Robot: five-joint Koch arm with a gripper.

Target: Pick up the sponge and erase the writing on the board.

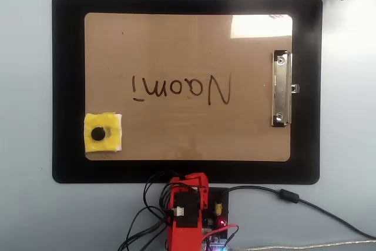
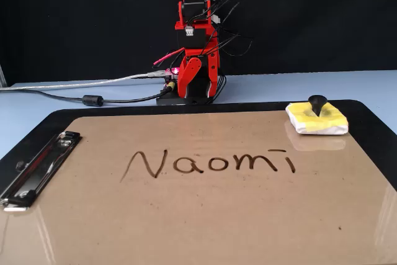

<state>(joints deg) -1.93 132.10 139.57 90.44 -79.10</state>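
Overhead view: the sponge lies on the board at its 8 o'clock corner, well apart from the folded red arm at 6 o'clock; the writing sits mid-board. Fixed view: the sponge rests at 2 o'clock, the gripper tucked at 12 o'clock, its finger gap indiscernible.

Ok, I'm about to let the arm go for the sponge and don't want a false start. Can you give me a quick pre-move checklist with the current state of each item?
1. The sponge lies flat on the board, knob up: ok.
2. Nothing stands between the arm and the sponge: ok.
3. The writing is whole, nothing erased yet: ok.
4. The board sits squarely inside the black mat: ok.
5. The gripper is folded at the base, its jaws hard to read: cannot tell.
6. Loose cables stay behind the mat: ok.
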